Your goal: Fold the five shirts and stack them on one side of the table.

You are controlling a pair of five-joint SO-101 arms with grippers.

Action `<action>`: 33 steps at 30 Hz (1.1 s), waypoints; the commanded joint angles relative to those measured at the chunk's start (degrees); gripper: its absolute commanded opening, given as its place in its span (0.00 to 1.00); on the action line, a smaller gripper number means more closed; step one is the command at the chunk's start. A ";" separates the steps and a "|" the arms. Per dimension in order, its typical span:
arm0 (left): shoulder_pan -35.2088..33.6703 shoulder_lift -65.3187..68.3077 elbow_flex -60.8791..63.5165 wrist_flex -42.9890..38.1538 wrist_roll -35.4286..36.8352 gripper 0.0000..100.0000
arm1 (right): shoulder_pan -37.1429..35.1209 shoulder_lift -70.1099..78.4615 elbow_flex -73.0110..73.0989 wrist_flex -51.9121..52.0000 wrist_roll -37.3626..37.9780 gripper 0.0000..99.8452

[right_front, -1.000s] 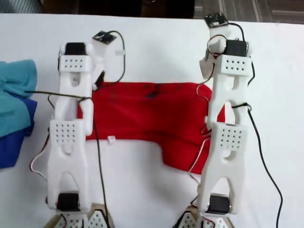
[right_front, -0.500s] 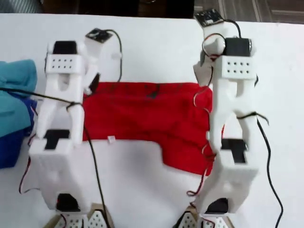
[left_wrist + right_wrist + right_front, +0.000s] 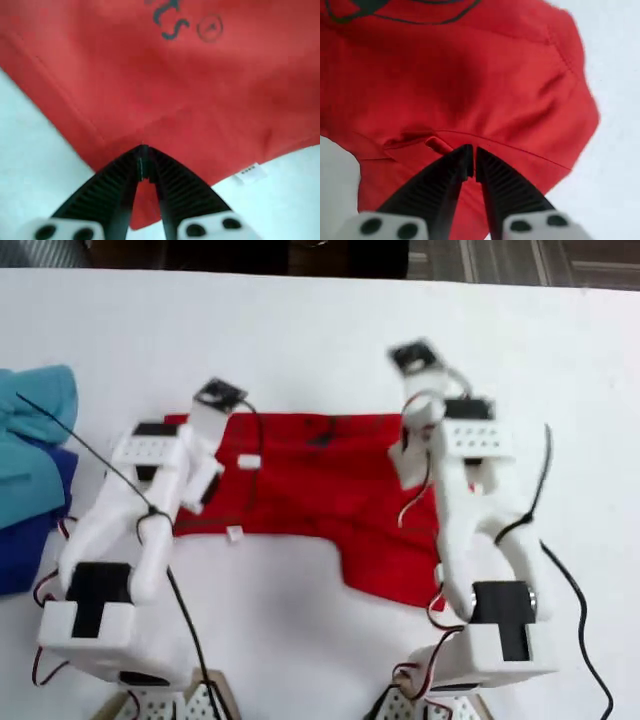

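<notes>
A red shirt (image 3: 310, 480) lies with its long axis across the table (image 3: 300, 330), spanning both arms. The left gripper (image 3: 142, 162) is closed and empty above the cloth near the shirt's left end. The right gripper (image 3: 471, 159) is the same near the right end, jaws closed on nothing.

Both arms bent low, wrists pitched down. L hand (image 3: 142, 167) fingers pressed together at tips; R hand (image 3: 471, 162) same, w/ hairline gap.
</notes>
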 commanded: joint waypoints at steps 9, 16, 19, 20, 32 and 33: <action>0.26 -3.08 11.82 -17.32 0.44 0.02 | -7.52 -4.44 19.87 -9.80 0.18 0.02; 0.18 -3.08 12.62 -18.81 0.44 0.02 | -10.68 -17.98 24.88 -1.19 5.10 0.02; 0.18 -3.08 12.62 -18.81 0.44 0.02 | -7.43 -28.70 24.79 -0.22 5.71 0.02; 0.18 -2.99 12.44 -18.81 0.44 0.02 | -6.29 -32.04 24.79 -0.75 5.71 0.02; 0.18 -2.99 12.44 -18.81 0.53 0.02 | -3.56 -28.79 33.58 -19.74 5.71 0.02; 0.18 -2.99 12.44 -18.81 0.53 0.02 | -3.56 -26.42 33.49 -20.35 5.71 0.02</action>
